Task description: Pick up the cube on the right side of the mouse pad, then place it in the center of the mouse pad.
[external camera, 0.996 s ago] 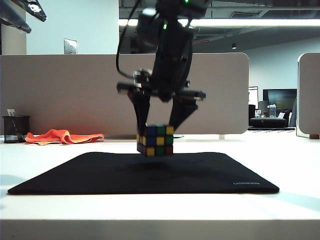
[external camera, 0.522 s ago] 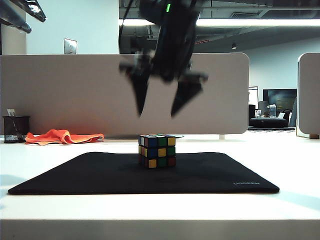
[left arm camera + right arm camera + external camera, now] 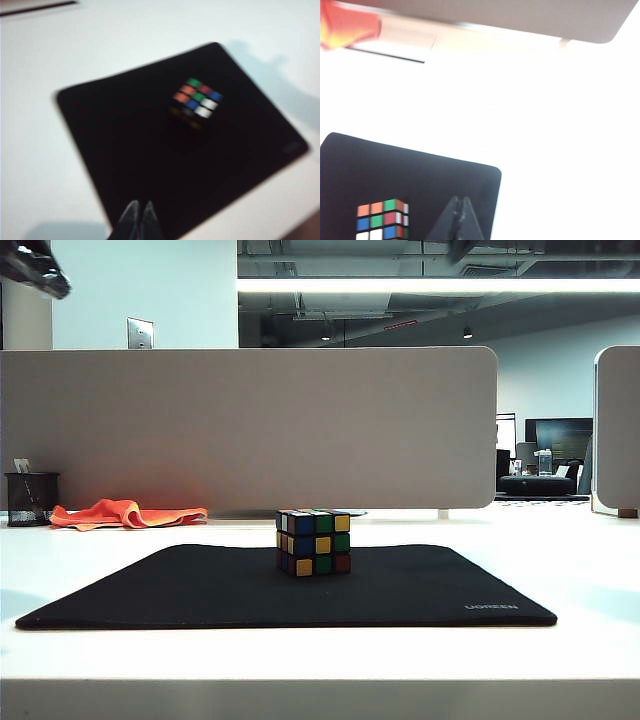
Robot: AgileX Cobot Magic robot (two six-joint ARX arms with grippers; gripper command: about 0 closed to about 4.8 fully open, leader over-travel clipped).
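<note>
Right wrist view: cube (image 3: 382, 220) beside closed right end effector (image 3: 460, 201)

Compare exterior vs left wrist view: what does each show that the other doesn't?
Exterior only: the orange cloth, black pen cup, grey partition, and the cube's side faces.

Left wrist only: the cube's full top face.

Both: the left gripper, and the cube resting near the middle of the mouse pad, nothing touching it.

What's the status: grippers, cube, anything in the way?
Left gripper and right gripper shut, empty, high above. Cube sits mid mouse pad. Nothing blocking.
</note>
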